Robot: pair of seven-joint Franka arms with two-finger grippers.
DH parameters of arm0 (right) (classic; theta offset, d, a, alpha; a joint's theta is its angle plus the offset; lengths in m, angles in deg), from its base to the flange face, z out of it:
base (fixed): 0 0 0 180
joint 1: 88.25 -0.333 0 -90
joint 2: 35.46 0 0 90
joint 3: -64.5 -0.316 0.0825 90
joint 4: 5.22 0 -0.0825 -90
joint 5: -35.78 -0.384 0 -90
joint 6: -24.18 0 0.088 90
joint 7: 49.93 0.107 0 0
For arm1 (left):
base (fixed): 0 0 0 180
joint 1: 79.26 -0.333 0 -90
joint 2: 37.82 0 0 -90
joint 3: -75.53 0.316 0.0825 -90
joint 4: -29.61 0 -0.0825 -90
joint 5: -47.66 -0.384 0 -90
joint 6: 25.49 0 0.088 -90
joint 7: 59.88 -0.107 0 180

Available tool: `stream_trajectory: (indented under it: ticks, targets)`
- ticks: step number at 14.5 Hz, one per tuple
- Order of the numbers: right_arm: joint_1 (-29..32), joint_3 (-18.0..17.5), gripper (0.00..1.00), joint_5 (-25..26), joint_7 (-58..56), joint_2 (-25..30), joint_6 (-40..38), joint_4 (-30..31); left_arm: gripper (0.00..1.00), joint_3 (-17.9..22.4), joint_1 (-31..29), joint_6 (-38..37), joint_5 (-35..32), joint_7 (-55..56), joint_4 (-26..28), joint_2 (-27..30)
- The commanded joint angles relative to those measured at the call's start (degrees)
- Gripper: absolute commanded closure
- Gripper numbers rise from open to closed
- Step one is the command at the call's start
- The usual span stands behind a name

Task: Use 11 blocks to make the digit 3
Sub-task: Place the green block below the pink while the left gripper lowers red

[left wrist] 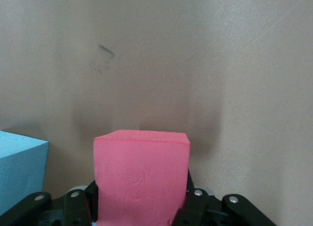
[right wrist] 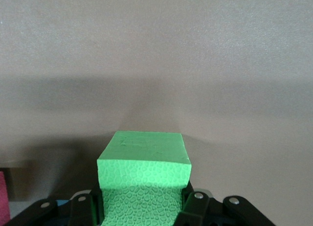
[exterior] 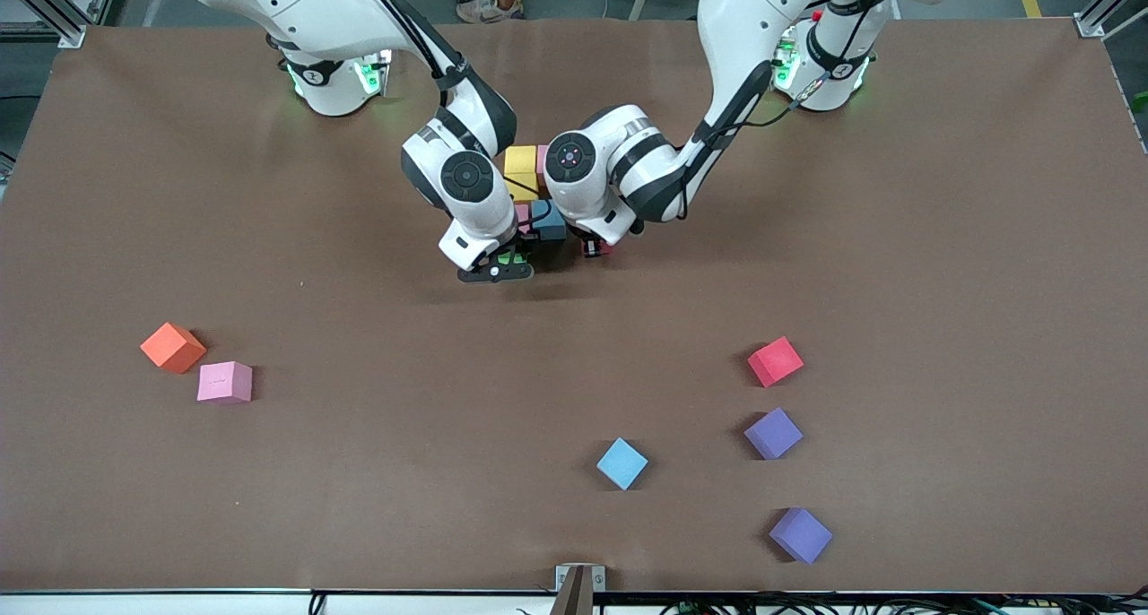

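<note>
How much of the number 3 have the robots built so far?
Only a start: a few blocks, yellow and blue among them, sit together mid-table, partly hidden by the arms. In hand: the right pincer grips a green block, the left pincer a red block, both beside that cluster. Left: loose orange, pink, red, light blue and two purple blocks.

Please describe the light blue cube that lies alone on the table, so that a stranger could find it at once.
Start at the table edge nearest the front camera. Three cubes lie near it: two purple cubes toward the left arm's end, and the light blue cube beside them, toward the middle. It is the only blue cube standing free, touching nothing.
</note>
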Motion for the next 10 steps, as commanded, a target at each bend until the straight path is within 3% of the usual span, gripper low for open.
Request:
stream_trajectory:
  ticks: [1, 10]
  targets:
    - [-1.1, 0.2, 0.48, -1.0, 0.7, 0.7, 0.1, 2.7, 0.80, 0.2, 0.9, -0.1, 0.6, 0.1, -0.1, 0.0]
    - [-1.3, 0.2, 0.49, -1.1, 0.7, -0.1, 3.0, 1.7, 0.80, 0.2, 1.2, 0.2, 0.3, 0.1, 0.0, 0.0]
